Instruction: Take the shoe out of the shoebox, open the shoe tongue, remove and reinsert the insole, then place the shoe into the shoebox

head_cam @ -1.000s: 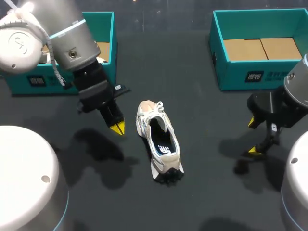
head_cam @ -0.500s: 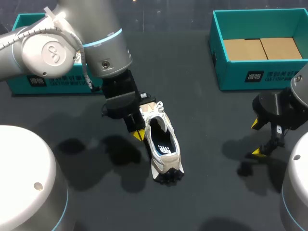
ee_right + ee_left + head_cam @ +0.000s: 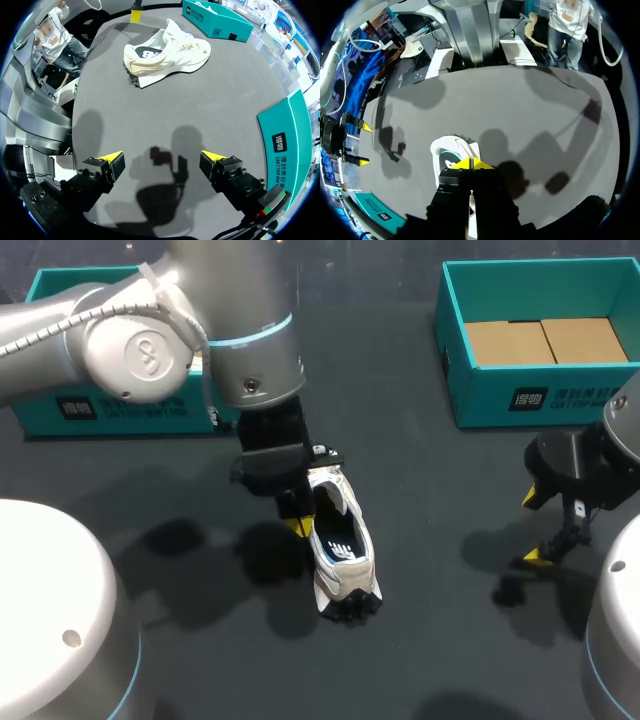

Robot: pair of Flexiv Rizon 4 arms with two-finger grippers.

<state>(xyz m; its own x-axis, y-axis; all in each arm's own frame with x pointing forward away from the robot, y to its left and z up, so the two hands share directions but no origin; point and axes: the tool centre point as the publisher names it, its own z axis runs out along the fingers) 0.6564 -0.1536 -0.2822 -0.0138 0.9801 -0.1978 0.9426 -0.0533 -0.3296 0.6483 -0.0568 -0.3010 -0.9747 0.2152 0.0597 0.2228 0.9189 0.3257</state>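
A white and beige shoe [image 3: 338, 552] lies on the dark table, its toe pointing away from me and its opening facing up. My left gripper [image 3: 298, 526] is shut, its yellow tips pressed together at the left rim of the shoe's opening, with nothing seen between them. In the left wrist view the joined tips [image 3: 472, 163] hang just over the shoe [image 3: 451, 151]. My right gripper [image 3: 532, 530] stands open well to the right of the shoe, holding nothing. In its own view the gripper [image 3: 161, 157] is spread wide, with the shoe [image 3: 167, 52] far ahead of it.
A teal shoebox [image 3: 60, 408] sits at the back left, partly hidden by my left arm. A second teal shoebox [image 3: 540, 395] with a cardboard floor sits at the back right, its wall [image 3: 290, 135] close beside my right gripper.
My left arm has swung right from near the left box until its shut tips reached the shoe's left rim. The right gripper has barely shifted. The shoe has not moved.
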